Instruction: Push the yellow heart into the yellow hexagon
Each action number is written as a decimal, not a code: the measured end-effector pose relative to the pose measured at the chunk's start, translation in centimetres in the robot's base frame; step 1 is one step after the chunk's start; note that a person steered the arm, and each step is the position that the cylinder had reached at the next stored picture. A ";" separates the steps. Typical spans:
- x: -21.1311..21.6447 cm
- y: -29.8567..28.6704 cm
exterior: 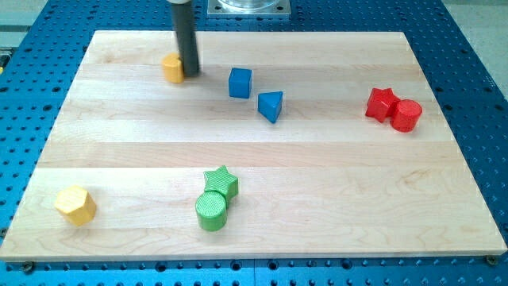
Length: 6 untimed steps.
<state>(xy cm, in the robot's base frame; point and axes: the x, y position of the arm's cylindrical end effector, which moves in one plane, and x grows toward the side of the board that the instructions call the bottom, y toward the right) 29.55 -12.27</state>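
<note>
The yellow heart (pixel 172 68) lies near the top left of the wooden board (pixel 317 167). My tip (pixel 190 75) touches the heart's right side. The rod rises straight up out of the view's top. The yellow hexagon (pixel 76 205) sits at the board's bottom left corner, far below and to the left of the heart.
A blue cube (pixel 240 83) and a blue triangle (pixel 271 106) lie right of my tip. A red star (pixel 382 103) and a red cylinder (pixel 406 116) touch at the right. A green star (pixel 221 183) and a green cylinder (pixel 211 211) touch at bottom centre.
</note>
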 end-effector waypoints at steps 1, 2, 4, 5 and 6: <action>-0.5 -2.5; -1.1 -2.0; -1.6 -7.0; -2.9 -6.6; -3.6 -11.6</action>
<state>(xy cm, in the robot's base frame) 25.97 -23.92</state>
